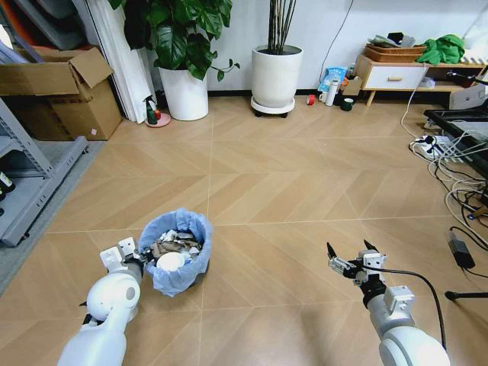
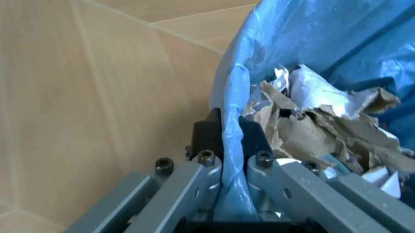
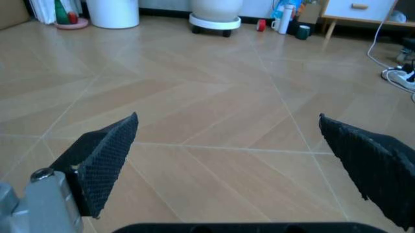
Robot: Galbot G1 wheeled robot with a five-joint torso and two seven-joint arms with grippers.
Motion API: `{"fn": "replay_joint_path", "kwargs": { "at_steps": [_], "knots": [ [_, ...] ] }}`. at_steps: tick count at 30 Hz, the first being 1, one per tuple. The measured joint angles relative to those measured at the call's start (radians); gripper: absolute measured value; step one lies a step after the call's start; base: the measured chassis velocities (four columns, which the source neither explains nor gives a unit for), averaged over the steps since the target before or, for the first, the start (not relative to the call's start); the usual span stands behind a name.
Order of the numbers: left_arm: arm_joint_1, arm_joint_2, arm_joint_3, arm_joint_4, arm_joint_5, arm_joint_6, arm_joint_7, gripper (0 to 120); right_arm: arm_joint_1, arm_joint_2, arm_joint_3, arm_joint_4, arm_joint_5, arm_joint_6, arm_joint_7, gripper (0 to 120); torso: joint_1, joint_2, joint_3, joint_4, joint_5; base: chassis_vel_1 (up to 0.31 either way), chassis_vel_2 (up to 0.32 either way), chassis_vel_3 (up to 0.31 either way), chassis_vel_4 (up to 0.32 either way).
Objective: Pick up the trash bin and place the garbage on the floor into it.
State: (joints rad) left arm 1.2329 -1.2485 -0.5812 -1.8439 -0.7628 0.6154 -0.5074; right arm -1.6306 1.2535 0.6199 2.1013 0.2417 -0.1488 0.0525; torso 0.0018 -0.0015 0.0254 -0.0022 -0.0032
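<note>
My left tool [image 1: 131, 258] is clenched on the near-left rim of the trash bin [image 1: 177, 250], garbage [image 1: 174, 245] already inside, my right tool [image 1: 351, 259] released over bare floor [image 1: 290, 183]; next, probably, setting it down.

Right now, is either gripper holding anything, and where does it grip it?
The left gripper is shut on the trash bin, pinching its bag-lined rim on the robot's side. The right gripper is open and holds nothing, above the floor.
</note>
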Motion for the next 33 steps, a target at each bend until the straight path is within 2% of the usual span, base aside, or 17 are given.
{"fn": "replay_joint_path", "kwargs": {
  "at_steps": [8, 19, 24, 25, 26, 30, 31, 33],
  "knots": [
    [0.024, 0.022, -0.055, 0.024, -0.001, 0.006, 0.031, 0, 0.008, 0.008, -0.002, 0.000, -0.002, -0.001, 0.000, 100, 0.000, 0.000, 0.000, 0.0001, 0.0003, 0.000, 0.000, 0.000, 0.000],
    [0.039, 0.013, -0.050, 0.036, -0.011, 0.022, 0.027, 0, 0.012, 0.012, 0.007, -0.001, -0.002, -0.005, 0.001, 100, 0.000, 0.000, 0.000, -0.0001, 0.0001, 0.000, 0.000, 0.000, 0.000],
    [0.038, 0.014, -0.044, 0.040, -0.004, 0.022, 0.027, 14, 0.012, 0.012, 0.013, 0.000, 0.000, -0.005, 0.001, 100, 0.000, 0.000, 0.000, 0.0000, 0.0002, 0.000, 0.000, 0.000, 0.000],
    [0.037, 0.015, -0.039, 0.041, -0.002, 0.019, 0.027, 22, 0.012, 0.012, 0.014, 0.000, 0.001, -0.005, 0.001, 100, 0.000, 0.000, 0.000, 0.0000, 0.0001, 0.000, 0.000, 0.000, 0.000],
    [0.037, 0.015, -0.039, 0.041, -0.002, 0.019, 0.027, 22, 0.012, 0.012, 0.014, 0.000, 0.001, -0.005, 0.001, 100, 0.000, 0.000, 0.000, 0.0000, 0.0001, 0.000, 0.000, 0.000, 0.000],
    [0.035, 0.016, -0.027, 0.037, 0.001, 0.002, 0.024, 39, 0.017, 0.012, 0.015, 0.000, 0.004, -0.004, 0.001, 100, 0.000, 0.000, 0.000, -0.0001, -0.0001, 0.000, 0.000, 0.000, 0.000],
    [0.035, 0.016, -0.027, 0.037, 0.001, 0.002, 0.024, 39, 0.017, 0.012, 0.015, 0.000, 0.004, -0.004, 0.001, 100, 0.000, 0.000, 0.000, -0.0001, -0.0001, 0.000, 0.000, 0.000, 0.000],
    [0.034, 0.016, -0.025, 0.033, 0.001, -0.026, 0.018, 49, 0.020, 0.012, 0.017, 0.000, 0.005, -0.004, 0.001, 100, 0.000, 0.000, 0.000, 0.0000, 0.0003, 0.000, 0.000, 0.000, 0.000]
  ]
}}
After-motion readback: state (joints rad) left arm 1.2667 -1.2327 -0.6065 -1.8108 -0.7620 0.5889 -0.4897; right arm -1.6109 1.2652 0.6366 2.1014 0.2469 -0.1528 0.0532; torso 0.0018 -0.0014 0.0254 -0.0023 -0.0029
